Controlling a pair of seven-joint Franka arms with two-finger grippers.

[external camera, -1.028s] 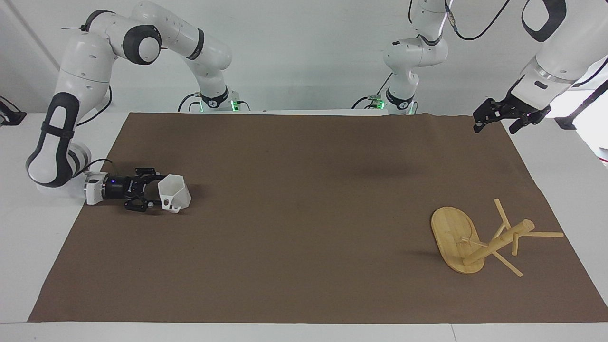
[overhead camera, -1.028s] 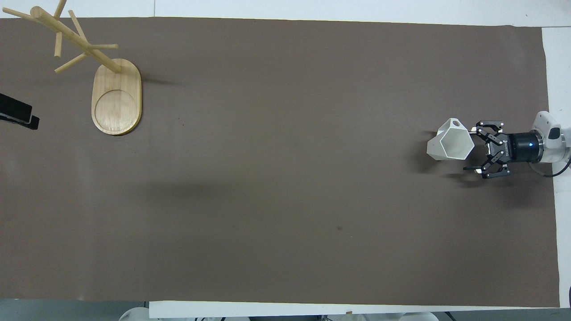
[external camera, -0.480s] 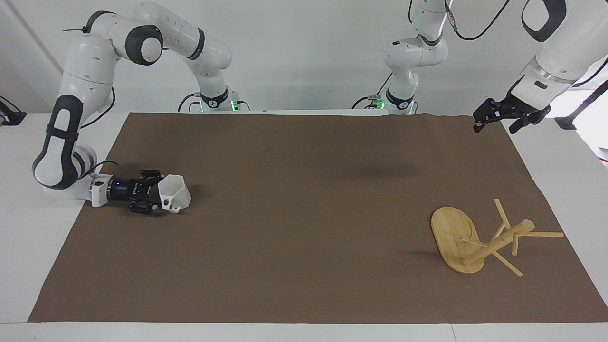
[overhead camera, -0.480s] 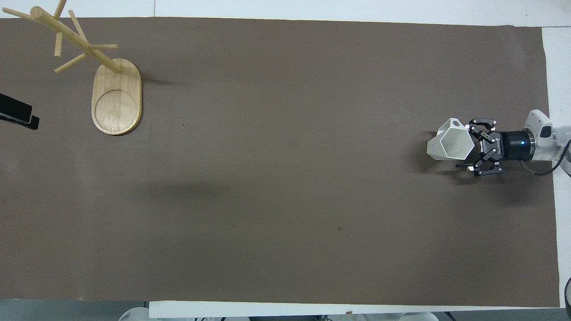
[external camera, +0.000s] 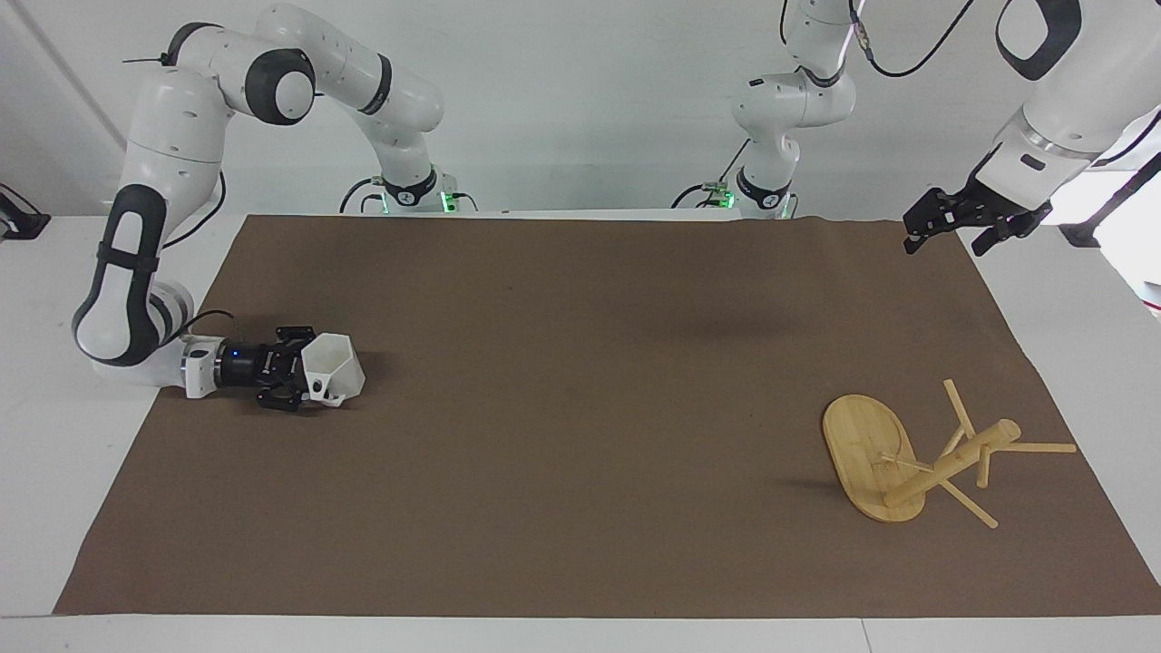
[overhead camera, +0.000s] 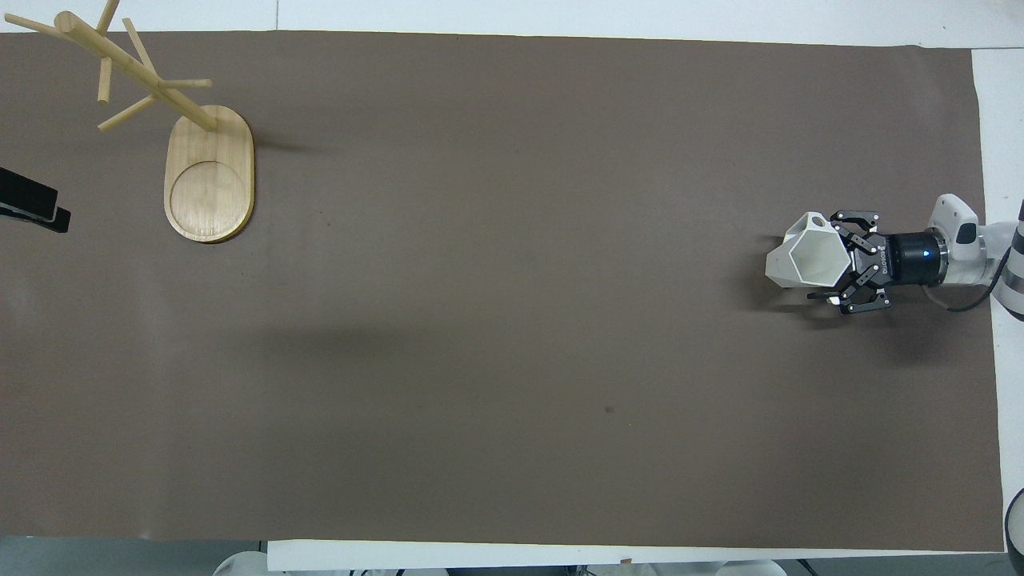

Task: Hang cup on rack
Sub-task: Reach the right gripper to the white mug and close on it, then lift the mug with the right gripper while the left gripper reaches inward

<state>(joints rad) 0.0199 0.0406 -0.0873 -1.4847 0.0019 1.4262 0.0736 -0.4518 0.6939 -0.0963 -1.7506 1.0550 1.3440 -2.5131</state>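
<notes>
WORKTOP, FACING FRAME: Right hand (external camera: 304, 374) low on the brown mat (external camera: 580, 408) at the left of the frame, fingers spread wide and straddling the white cup (external camera: 333, 367), nothing clamped yet. Cup at the right arm's end of the worktop (external camera: 36, 453), standing upright. Six-sided mouth turned upward, narrow base on the mat, long axis vertical. Handle on the side farther from the robots, low on the cup in the facing frame and at its upper edge in the overhead frame.

Left hand (external camera: 952, 222) raised at the upper right of the facing frame, over the mat's corner, likewise spread wide and empty, waiting. Bamboo rack (external camera: 871, 453) upright at the lower right, at the left arm's end and well apart from the cup, post vertical with thin pegs fanning out.

Likely trouble from here:
- A squeeze on slanted, tapering facets, enough to squirt the cup out toward the mat's middle.
- A fingertip nudging the rim before closing, enough to spin or slide so light a thing.
- A grip crowding the handle, leaving no free hole for a peg.
- Further on, a long carry across the mat, then a light rack liable to tip or shift under a sideways push on a peg.
</notes>
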